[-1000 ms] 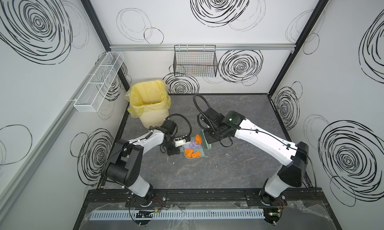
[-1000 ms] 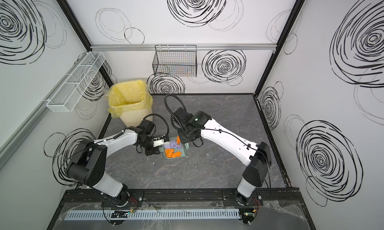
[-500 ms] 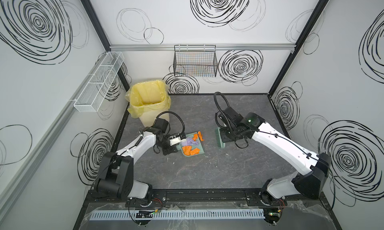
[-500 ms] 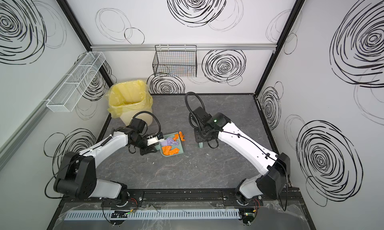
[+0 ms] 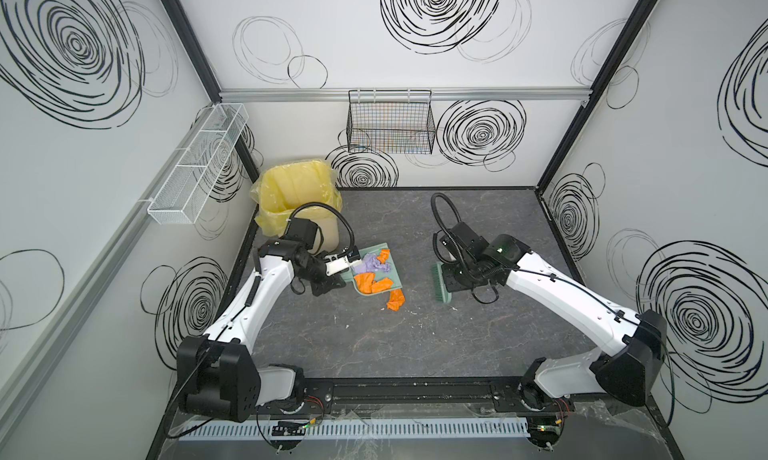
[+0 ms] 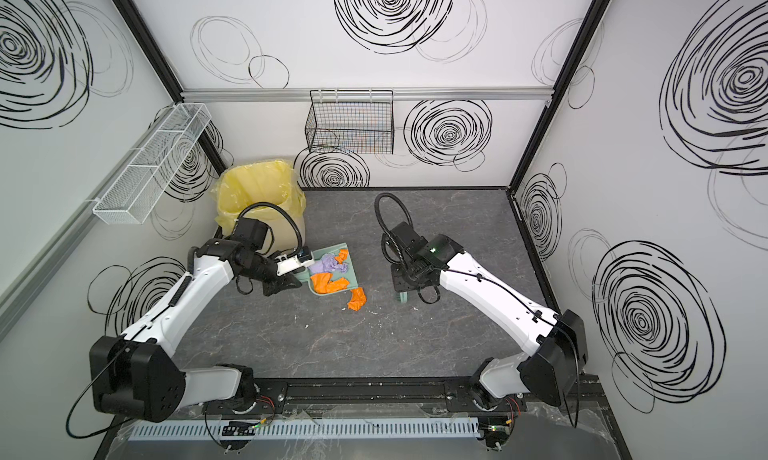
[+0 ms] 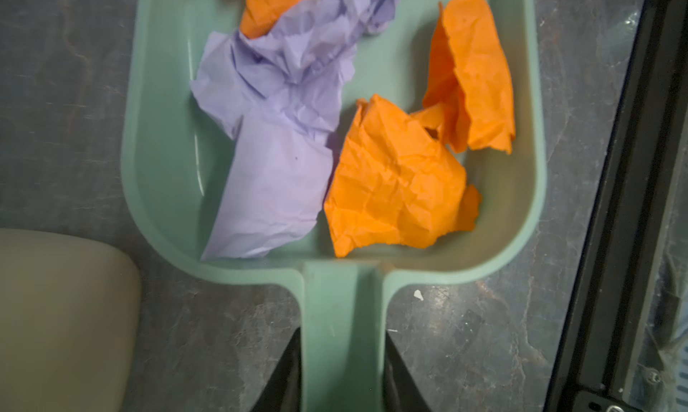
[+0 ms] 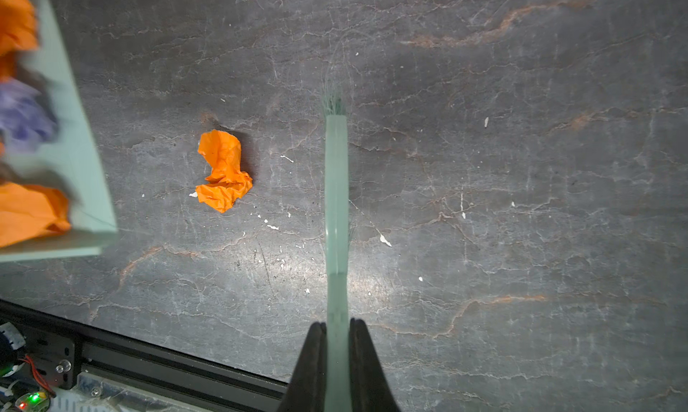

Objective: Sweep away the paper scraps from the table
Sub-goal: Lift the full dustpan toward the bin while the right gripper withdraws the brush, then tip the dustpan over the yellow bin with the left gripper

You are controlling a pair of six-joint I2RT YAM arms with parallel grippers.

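Note:
Several crumpled orange and lavender paper scraps [image 7: 394,183] lie in the mint-green dustpan [image 5: 397,270] [image 6: 353,266] [image 7: 160,168]. My left gripper [image 7: 342,369] is shut on the dustpan's handle, near the bin. One orange scrap [image 5: 395,302] [image 6: 356,300] [image 8: 223,171] lies on the dark grey table [image 5: 415,345] just off the pan's open lip. My right gripper [image 8: 337,328] is shut on the handle of the green brush [image 5: 439,281] [image 8: 336,190]. The brush hangs to the right of that scrap, clear of it.
A bin lined with a yellow bag [image 5: 297,187] [image 6: 257,187] stands at the back left, its beige side [image 7: 63,309] close to the dustpan. The black front frame [image 8: 149,354] borders the table. A black wire basket [image 5: 390,125] hangs on the back wall.
My right arm has pulled the brush away from the dustpan to the right. The left arm has drawn the dustpan back toward the bin, and one orange scrap now lies on the table outside it.

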